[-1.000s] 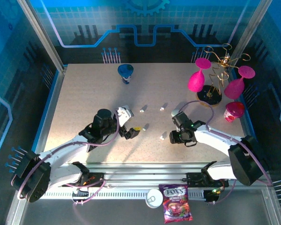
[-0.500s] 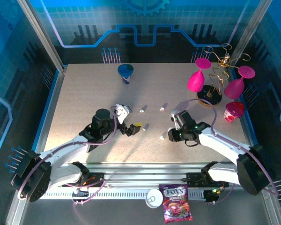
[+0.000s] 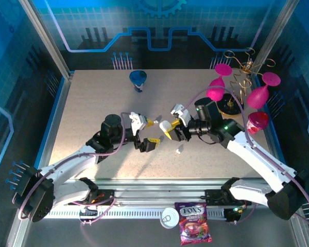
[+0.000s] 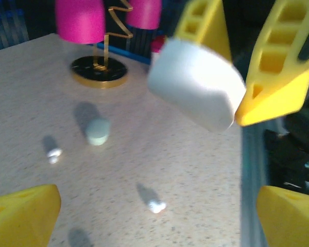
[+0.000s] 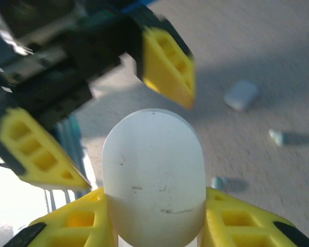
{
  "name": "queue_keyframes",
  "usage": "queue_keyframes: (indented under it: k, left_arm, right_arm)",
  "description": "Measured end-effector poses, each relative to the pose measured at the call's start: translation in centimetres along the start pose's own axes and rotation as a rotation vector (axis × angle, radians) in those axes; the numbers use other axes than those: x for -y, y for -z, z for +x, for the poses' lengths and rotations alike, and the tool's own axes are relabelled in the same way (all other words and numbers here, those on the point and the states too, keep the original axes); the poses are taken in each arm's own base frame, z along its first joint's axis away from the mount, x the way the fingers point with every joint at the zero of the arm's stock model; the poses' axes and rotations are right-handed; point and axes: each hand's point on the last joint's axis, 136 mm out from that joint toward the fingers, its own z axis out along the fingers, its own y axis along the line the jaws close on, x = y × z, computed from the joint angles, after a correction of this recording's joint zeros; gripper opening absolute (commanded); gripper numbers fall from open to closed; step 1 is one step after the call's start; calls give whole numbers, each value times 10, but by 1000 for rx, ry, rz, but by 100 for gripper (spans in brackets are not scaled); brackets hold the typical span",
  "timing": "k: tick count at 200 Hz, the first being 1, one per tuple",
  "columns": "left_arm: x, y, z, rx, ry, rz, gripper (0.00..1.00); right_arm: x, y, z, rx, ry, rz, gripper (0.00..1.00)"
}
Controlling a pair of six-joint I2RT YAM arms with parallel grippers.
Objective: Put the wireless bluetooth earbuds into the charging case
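My right gripper hangs above the table's middle, shut on a white pebble-shaped charging case. In the right wrist view the closed case stands between my yellow fingers. My left gripper is open just left of it, its yellow fingertips wide apart, nothing between them, the case in front. Tiny white earbuds lie on the table: one near the front and two in the left wrist view.
A pale, stubby white piece lies on the table beyond the earbuds. Pink glasses hang on a gold rack at the back right, beside a pink cup. A blue glass stands at the back. A candy bag lies below the table's front rail.
My right gripper has risen from the table near the front earbud and swung left and away, bringing the white case up to my left gripper. The left gripper shifted slightly right.
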Motion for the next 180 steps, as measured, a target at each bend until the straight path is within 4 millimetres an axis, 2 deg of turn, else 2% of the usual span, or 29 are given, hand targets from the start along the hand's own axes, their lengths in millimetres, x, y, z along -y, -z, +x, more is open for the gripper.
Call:
queue_keyframes:
  k: [25, 76, 150, 180]
  left_arm:
    - [18, 1, -2, -2, 6, 108, 87]
    - [42, 8, -4, -7, 4, 228, 72]
    - [56, 14, -4, -11, -18, 287, 49]
    - [58, 15, -1, -24, -14, 302, 49]
  right_arm:
    - [-23, -5, -9, -43, 92, -101, 26]
    - [-43, -16, 8, -170, 141, -204, 25]
    - [-50, -20, 22, -240, 131, -241, 24]
    - [-53, -20, 26, -255, 130, -254, 23]
